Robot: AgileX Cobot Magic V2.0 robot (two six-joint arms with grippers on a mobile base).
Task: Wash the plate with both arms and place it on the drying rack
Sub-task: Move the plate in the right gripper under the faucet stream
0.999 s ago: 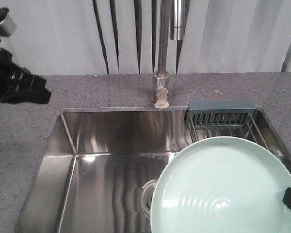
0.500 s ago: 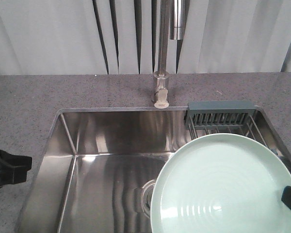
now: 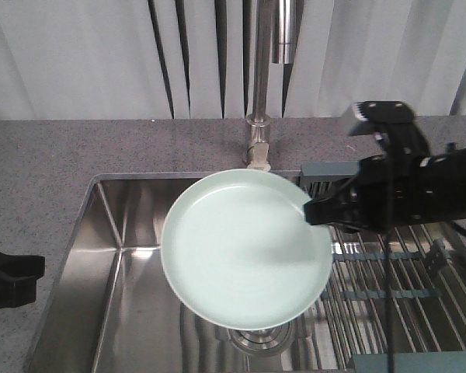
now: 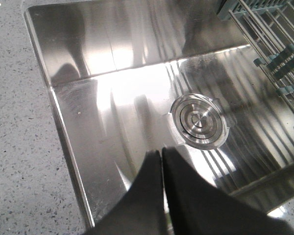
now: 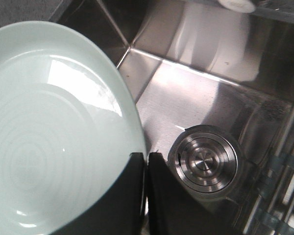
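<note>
The grey speckled counter runs across the front view, with the steel sink sunk into it and the faucet standing at its back edge. The drying rack spans the right part of the basin, its wires bare; the plate is not on it.

The plate hangs in the air over the middle of the sink, in front of and below the faucet spout and clear of the basin floor. That looks deliberate: rinse water would fall onto its face and run off into the basin rather than onto the counter. It is clearly tilted toward the front camera, eating face up. Being round, it has no long axis; the line that matters runs from the gripped right rim across to the free left rim.

The right claw is clamped on that right rim, one finger above and one below, so the whole face is open for washing. The left claw has its fingers pressed together on nothing. It sits low at the sink's left side, well apart from the plate, likely waiting for the scrubbing.

The drain sits beneath the plate.
</note>
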